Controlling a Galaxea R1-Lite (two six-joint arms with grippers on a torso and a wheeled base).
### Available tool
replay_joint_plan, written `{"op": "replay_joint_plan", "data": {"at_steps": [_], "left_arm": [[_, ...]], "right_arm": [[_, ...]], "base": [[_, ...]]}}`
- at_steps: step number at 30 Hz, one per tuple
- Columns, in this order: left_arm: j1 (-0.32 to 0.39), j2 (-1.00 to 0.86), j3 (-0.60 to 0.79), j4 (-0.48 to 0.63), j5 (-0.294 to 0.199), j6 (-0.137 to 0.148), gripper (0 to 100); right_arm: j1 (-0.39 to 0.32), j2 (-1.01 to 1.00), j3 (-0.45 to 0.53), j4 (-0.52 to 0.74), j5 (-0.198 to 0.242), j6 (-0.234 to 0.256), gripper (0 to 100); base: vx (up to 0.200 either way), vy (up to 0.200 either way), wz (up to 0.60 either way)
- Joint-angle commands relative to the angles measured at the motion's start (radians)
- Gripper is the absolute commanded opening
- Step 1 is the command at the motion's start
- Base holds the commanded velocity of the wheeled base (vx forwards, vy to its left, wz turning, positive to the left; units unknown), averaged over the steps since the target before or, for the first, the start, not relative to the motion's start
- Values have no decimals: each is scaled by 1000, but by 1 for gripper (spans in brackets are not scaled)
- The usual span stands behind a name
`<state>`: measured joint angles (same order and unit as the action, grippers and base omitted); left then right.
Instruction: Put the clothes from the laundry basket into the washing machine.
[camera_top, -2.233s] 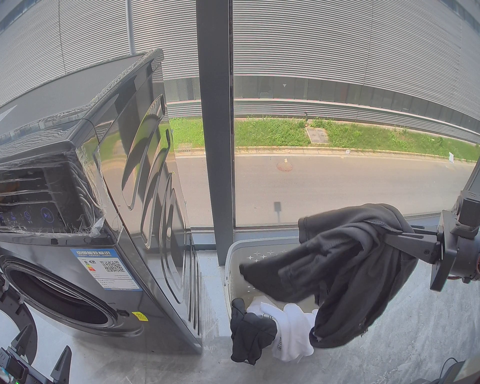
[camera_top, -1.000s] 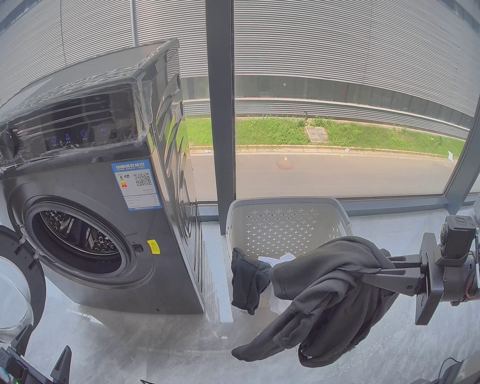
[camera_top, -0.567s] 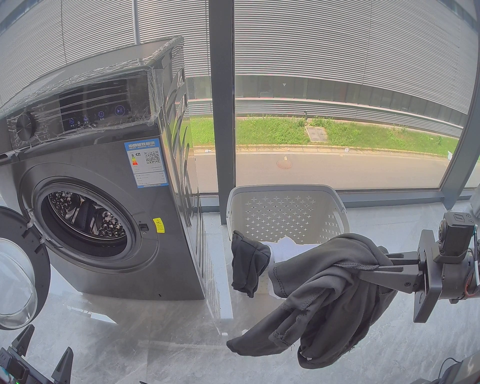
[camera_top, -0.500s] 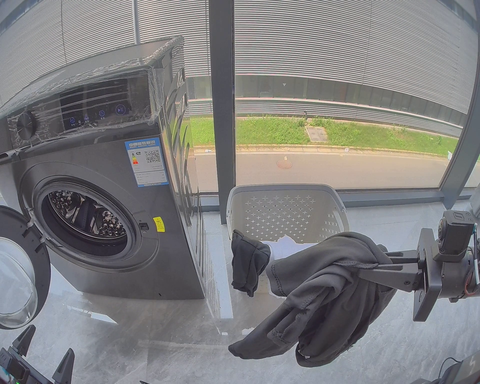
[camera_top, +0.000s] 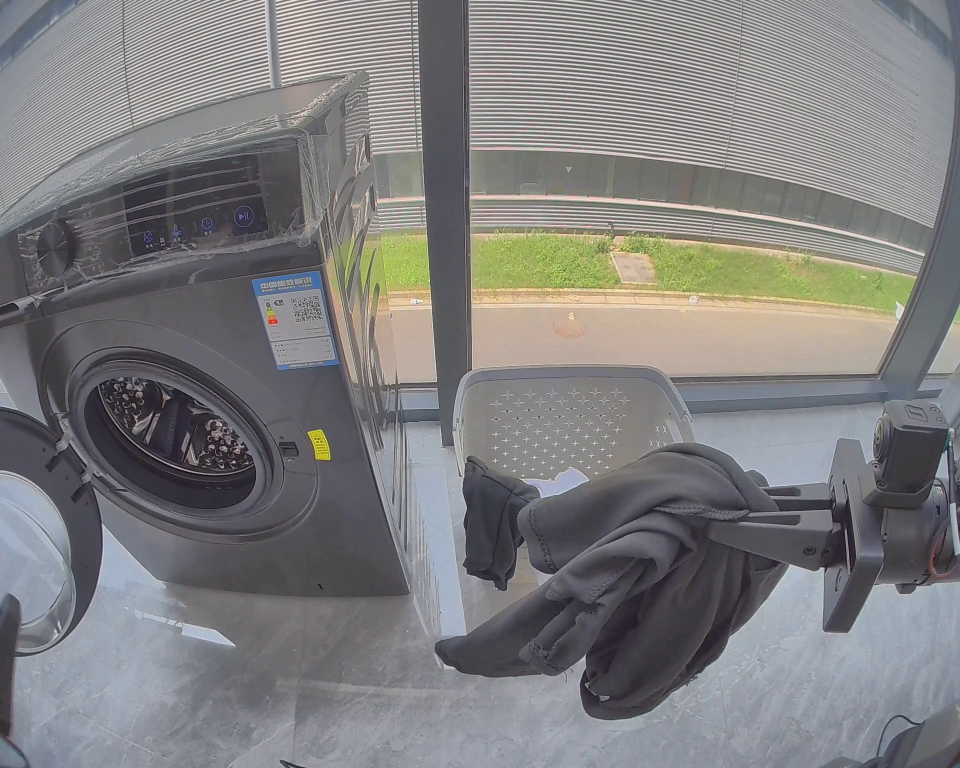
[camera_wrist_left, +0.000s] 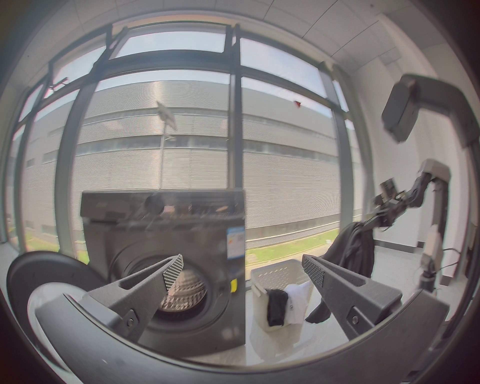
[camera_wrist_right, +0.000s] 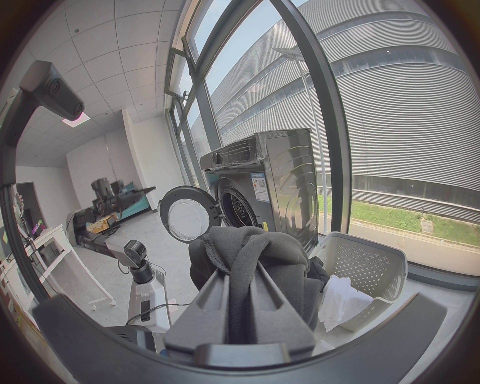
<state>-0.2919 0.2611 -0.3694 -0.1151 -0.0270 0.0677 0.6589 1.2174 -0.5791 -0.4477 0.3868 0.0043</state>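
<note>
Dark grey fabric garment (camera_top: 640, 570) hangs pinched in the right gripper (camera_top: 715, 522), arm stretched level before the white perforated plastic laundry basket (camera_top: 570, 375). The grey front-loading washing machine (camera_top: 340, 520), door (camera_top: 40, 480) open, bears a blue-and-white label (camera_top: 294, 320) and a small yellow sticker (camera_top: 319, 444), print unreadable. Left gripper (camera_wrist_left: 242, 267) is spread wide, empty, facing the drum (camera_wrist_left: 187, 292).

Right gripper (camera_top: 725, 515) held level, fingers (camera_top: 785, 540) clamped on grey garment (camera_top: 640, 545); left gripper (camera_wrist_left: 242, 265): fingers (camera_wrist_left: 345, 295) spread wide.
</note>
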Motion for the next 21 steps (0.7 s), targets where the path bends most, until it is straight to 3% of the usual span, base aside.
{"op": "replay_joint_plan", "data": {"at_steps": [1,2,4,6,8,9,13,21], "left_arm": [[-332,383,-332,103,-123,92,100],[-340,391,-329,104,-131,92,100],[-397,466,-310,103,-197,92,100],[-424,534,-309,92,-240,98,100],[-440,575,-307,75,-264,113,100],[-463,629,-304,51,-298,144,100],[-464,725,-270,-12,-358,169,100],[-458,828,-186,-241,-372,164,100]], "right_arm": [[97,27,-51,-2,14,-3,0],[103,27,-50,-2,18,-3,0],[151,28,-45,1,57,-6,0],[186,30,-50,4,63,-6,0],[219,34,-56,4,63,-4,0],[266,43,-67,4,58,-4,0],[334,66,-67,6,55,-6,0],[419,97,-87,4,55,-6,0]], "base": [[0,0,0],[0,0,0],[0,0,0],[0,0,0],[0,0,0],[0,0,0],[0,0,0],[0,0,0]]}}
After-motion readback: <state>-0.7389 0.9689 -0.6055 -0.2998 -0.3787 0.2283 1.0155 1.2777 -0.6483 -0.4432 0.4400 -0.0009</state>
